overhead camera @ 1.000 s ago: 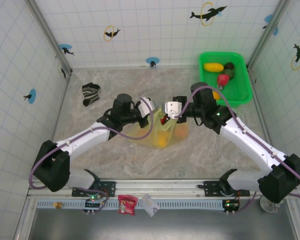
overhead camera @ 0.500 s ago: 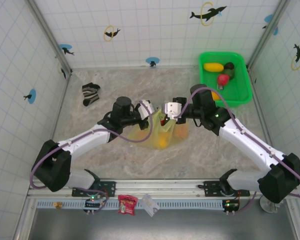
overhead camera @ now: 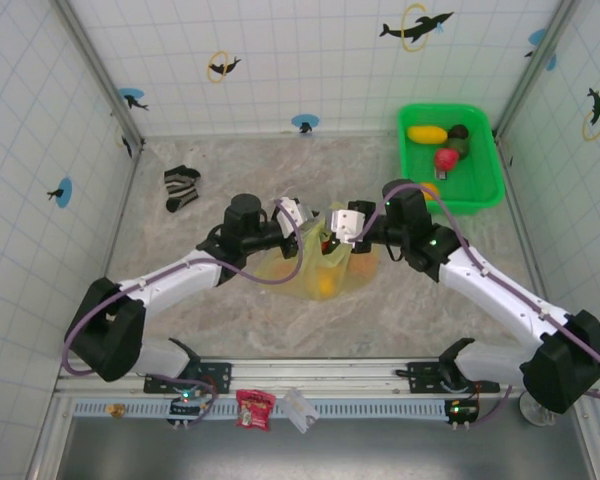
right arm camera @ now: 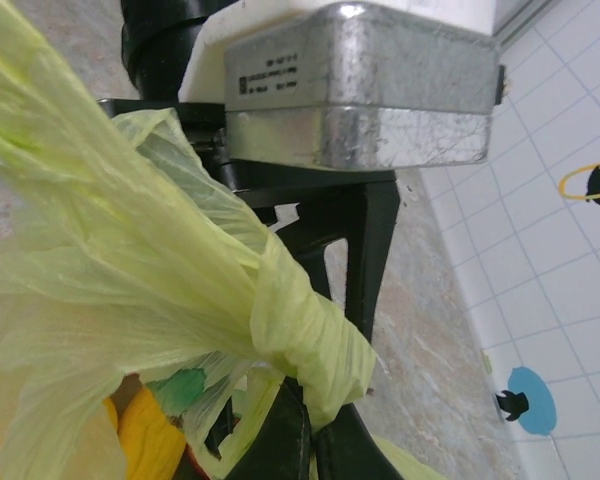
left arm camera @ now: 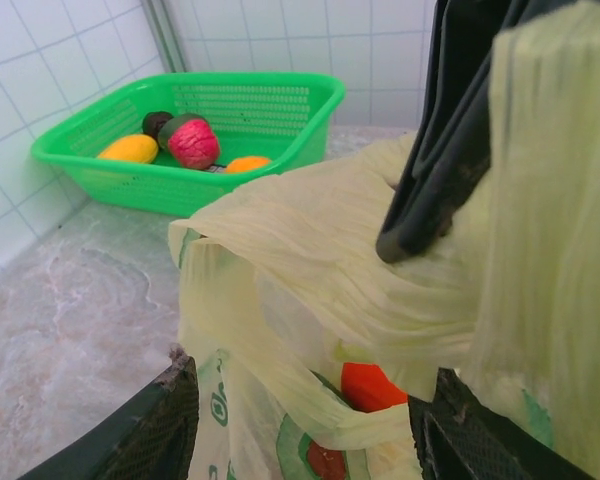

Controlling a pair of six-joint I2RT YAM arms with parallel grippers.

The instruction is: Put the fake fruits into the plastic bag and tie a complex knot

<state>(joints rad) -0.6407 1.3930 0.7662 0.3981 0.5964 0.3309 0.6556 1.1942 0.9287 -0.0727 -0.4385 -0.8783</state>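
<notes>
- pinching the gathered handle strip of the plastic bag (right arm camera: 120,270), the right gripper (right arm camera: 305,445) is closed on the pale-yellow film at the bottom centre of the right wrist view.
- just above that pinch, a tight wrap of film (right arm camera: 305,335) circles the bunched strip; whether it is a finished knot cannot be told.
- the left gripper (overhead camera: 302,222) meets the right gripper (overhead camera: 334,230) in the middle of the top view, both over the bag's mouth.
- the left gripper's jaws stand apart: its dark fingers (left arm camera: 165,425) sit at the lower left and lower right of the left wrist view, with loose bag film between them and nothing pinched.
- the plastic bag (overhead camera: 315,270) lies on the marbled tabletop (overhead camera: 230,320) at the centre of the frame, just below the two grippers.
- fake fruits show through the film: an orange one (overhead camera: 325,285), another orange one (overhead camera: 363,268) and something red (overhead camera: 327,243).
- more fake fruits rest in the green basket (overhead camera: 488,160) at the upper right: a yellow one (left arm camera: 128,148), a red-and-green one (left arm camera: 193,143), an orange one (left arm camera: 245,163) and a dark brown one (left arm camera: 157,122).
- a black-and-white striped sock (overhead camera: 180,187) lies on the tabletop at the upper left, well apart from the bag.
</notes>
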